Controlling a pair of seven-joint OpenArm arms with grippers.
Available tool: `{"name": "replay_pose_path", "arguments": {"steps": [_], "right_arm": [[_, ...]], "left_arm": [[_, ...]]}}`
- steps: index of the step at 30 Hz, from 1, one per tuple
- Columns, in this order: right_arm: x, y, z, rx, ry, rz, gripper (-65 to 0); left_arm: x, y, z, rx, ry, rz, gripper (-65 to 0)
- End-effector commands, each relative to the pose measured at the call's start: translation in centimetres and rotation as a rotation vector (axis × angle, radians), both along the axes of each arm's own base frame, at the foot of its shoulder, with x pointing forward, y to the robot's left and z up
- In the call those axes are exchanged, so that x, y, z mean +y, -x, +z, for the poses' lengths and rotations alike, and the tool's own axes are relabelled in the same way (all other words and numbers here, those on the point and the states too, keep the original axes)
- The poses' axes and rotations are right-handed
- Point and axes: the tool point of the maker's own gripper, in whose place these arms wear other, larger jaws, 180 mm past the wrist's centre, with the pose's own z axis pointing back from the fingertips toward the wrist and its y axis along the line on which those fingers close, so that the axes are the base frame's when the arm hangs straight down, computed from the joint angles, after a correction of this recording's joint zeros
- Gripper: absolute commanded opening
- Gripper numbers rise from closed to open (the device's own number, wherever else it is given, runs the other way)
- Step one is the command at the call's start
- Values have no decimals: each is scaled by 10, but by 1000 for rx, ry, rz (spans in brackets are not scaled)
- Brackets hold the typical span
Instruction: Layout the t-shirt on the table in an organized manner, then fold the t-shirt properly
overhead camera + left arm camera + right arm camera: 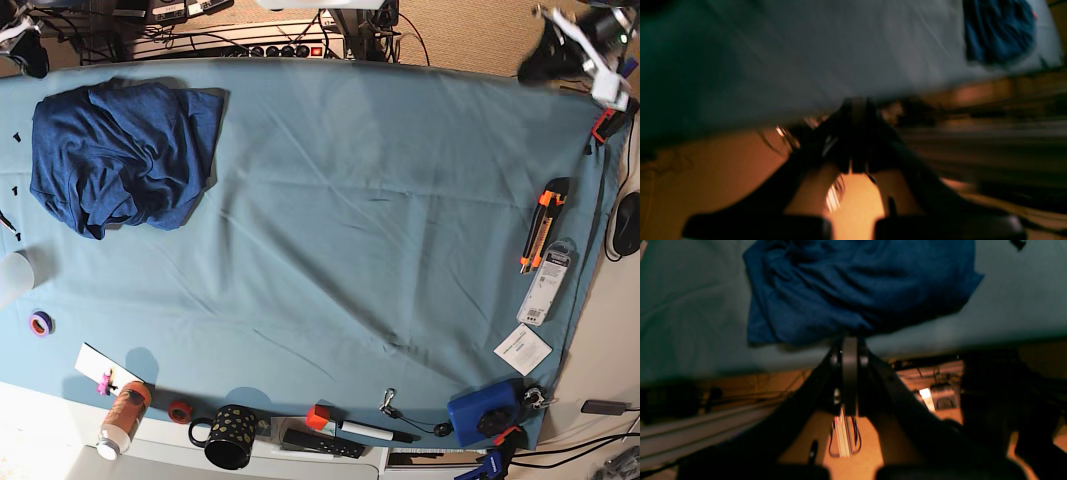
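Crumpled in a heap, t-shirt (120,155) on the far left corner of the table (380,200). Both claws pressed together, empty: right gripper (849,350) just short of the table edge near the shirt, left gripper (858,110) well apart from it.

crumpled navy t-shirt (120,155) at table (350,200) corner, clutter along edges
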Motion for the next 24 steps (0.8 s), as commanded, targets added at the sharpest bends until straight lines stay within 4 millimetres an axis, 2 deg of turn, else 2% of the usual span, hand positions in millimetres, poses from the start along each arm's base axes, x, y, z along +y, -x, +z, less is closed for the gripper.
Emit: {"name": "replay_pose_path", "arguments": {"steps": [1,6,9,11,14,16,21,24], "right_arm": [[-1,-1,10,-11,15,21,-650],[0,25,3,89,10,19,-650],[7,44,-6,156,-19,17,-650],[20,55,-17,210,-64,35,-650],[53,70,-42,292,-171,84,-650],[81,80,-61,350,-249,130,-650],[157,118,-112,569,-370,319,-650],[184,128,-138,627,-310,435,-650]], "left_arm": [[-3,10,4,20,24,-20,-650],[5,67,-23,259,21,-25,-650],[19,87,-39,351,45,32,-650],[30,99,-51,408,63,80,-650],[41,120,-70,503,106,138,-650],[40,137,-85,581,151,157,-650],[12,171,-122,743,297,188,-650],[-12,168,-145,783,380,190,-650]]}}
